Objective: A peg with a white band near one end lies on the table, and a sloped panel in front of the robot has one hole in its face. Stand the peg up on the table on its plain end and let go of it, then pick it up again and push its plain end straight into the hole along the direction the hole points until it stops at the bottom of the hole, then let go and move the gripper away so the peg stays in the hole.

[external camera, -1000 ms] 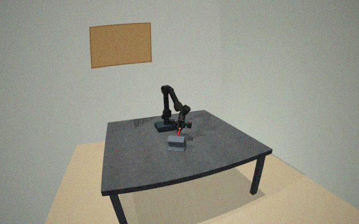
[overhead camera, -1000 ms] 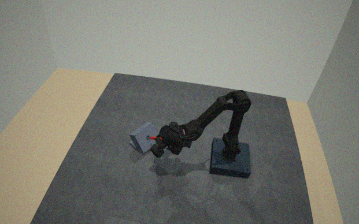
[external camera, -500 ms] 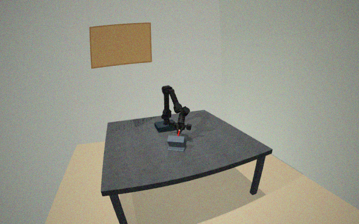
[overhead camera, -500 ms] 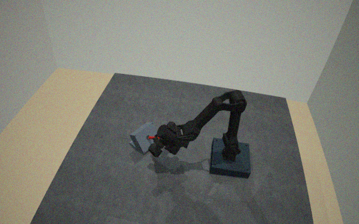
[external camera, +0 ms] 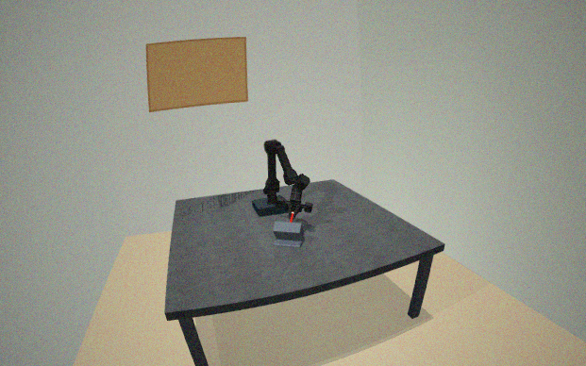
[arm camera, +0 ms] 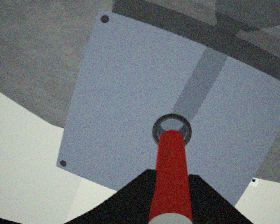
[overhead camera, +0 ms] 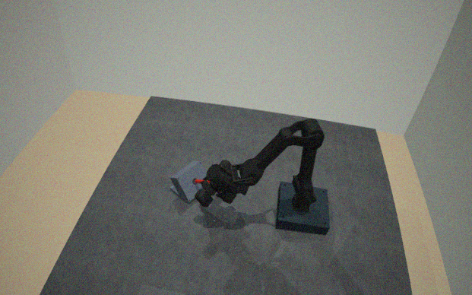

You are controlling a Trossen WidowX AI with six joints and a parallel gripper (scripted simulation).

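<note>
The red peg (overhead camera: 201, 181) (external camera: 292, 218) (arm camera: 172, 165) is between the fingers of my gripper (overhead camera: 209, 184) (arm camera: 171, 181), which is shut on it. Its white band (arm camera: 171, 219) is at the bottom edge of the wrist view, on the near side of the fingers. The plain end points at the sloped blue-grey panel (overhead camera: 184, 176) (external camera: 287, 227) (arm camera: 121, 90). In the wrist view that end overlaps the lower part of the dark-rimmed hole (arm camera: 172, 121), whose far part still shows. Whether the tip is inside the hole or just in front of it, I cannot tell.
The panel stands on the dark table (overhead camera: 134, 243) (external camera: 223, 264), with its lower plate (external camera: 289, 243) behind it. Dark screw heads (arm camera: 105, 19) mark its corners. The arm's blue base (overhead camera: 302, 218) (external camera: 262, 207) is on the side facing the panel's face.
</note>
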